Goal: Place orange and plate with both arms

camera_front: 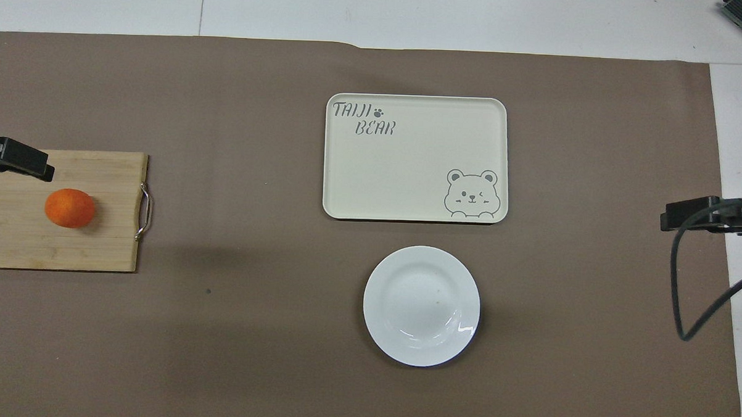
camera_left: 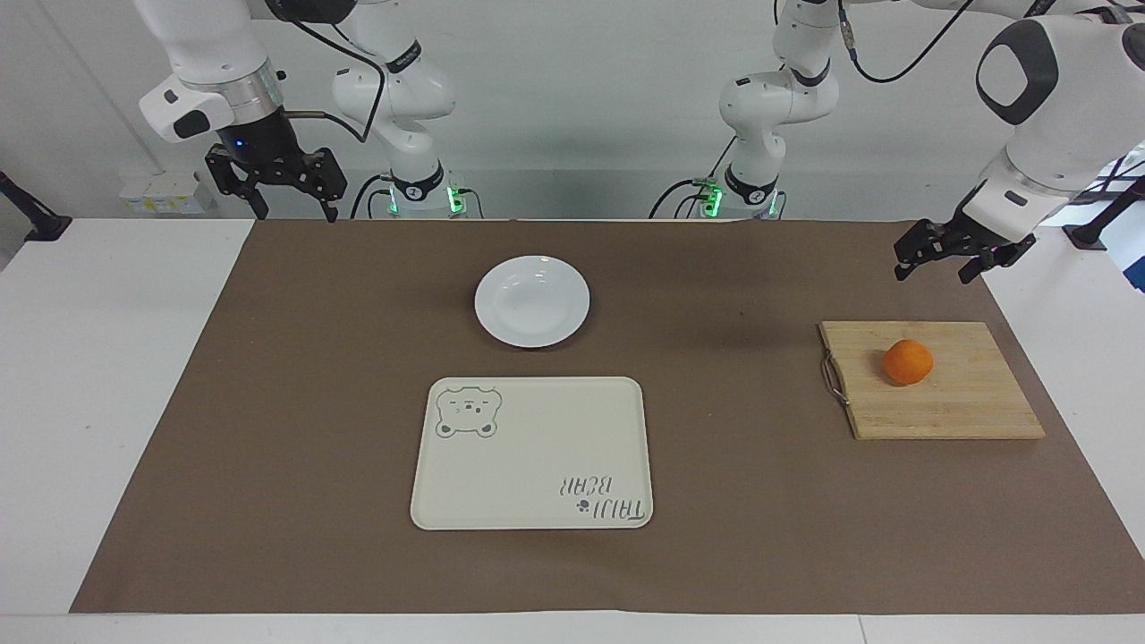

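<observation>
A white worktop [camera_left: 107, 376] carries a big brown mat [camera_left: 295, 376], and the tray [camera_left: 537, 447] is the landmark in its middle. The cream tray has a bear drawing and the words "TAIJI BEAR". The white plate [camera_left: 532, 300] lies just beside the tray, nearer to the robots, with nothing on it. A wooden board [camera_left: 948, 398] with a metal handle lies well apart from the tray, toward the left arm's end, and the orange [camera_left: 908, 362] sits on it. Nothing stands between these things. The left pincer [camera_left: 948, 261] hangs released in the air, pointing down, over the edge of the board. The right pincer [camera_left: 284, 195] hangs released, pointing down, over the mat edge, well apart from the tray.
</observation>
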### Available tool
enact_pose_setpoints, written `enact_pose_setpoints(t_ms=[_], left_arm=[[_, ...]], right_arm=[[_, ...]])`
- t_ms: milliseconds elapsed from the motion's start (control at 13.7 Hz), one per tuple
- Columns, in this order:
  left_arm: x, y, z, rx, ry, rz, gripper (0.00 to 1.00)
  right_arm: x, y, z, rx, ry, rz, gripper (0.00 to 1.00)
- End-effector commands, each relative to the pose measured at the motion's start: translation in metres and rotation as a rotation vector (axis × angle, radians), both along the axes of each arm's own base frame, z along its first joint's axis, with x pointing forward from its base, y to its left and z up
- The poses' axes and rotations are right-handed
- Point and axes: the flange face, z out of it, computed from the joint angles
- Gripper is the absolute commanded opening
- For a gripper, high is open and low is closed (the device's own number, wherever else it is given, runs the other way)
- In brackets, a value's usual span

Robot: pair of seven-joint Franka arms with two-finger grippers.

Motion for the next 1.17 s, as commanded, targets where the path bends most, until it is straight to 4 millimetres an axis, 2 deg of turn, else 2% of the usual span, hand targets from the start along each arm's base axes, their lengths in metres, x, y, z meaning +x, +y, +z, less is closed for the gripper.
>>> enact_pose_setpoints(t_ms=[0,146,364,728,1020,1093], left_arm=[[0.011,0.022,-0.018,0.000,-0.016,-0.044,1.00],[0.018,0.044,-0.032,-0.002,-0.027,-0.044,1.00],[0.026,0.063,-0.061,-0.007,-0.028,-0.055,1.00],[0.023,0.074,-0.140,0.003,0.012,-0.045,1.00],[0.012,0.076,-0.197,-0.002,0.025,-0.039,1.00],[0.012,0.077,-0.205,-0.004,0.030,-0.038,1.00]], right_arm=[[-0.007,-0.003,0.002,-0.012,0.003,0.003,1.00],[-0.007,-0.002,0.002,-0.012,0.003,0.005,1.00],[-0.007,-0.002,0.002,-0.012,0.003,0.005,1.00],[-0.007,-0.002,0.002,-0.012,0.003,0.005,1.00],[-0.007,-0.003,0.002,-0.012,0.003,0.003,1.00],[-0.007,-0.003,0.002,-0.012,0.003,0.003,1.00]])
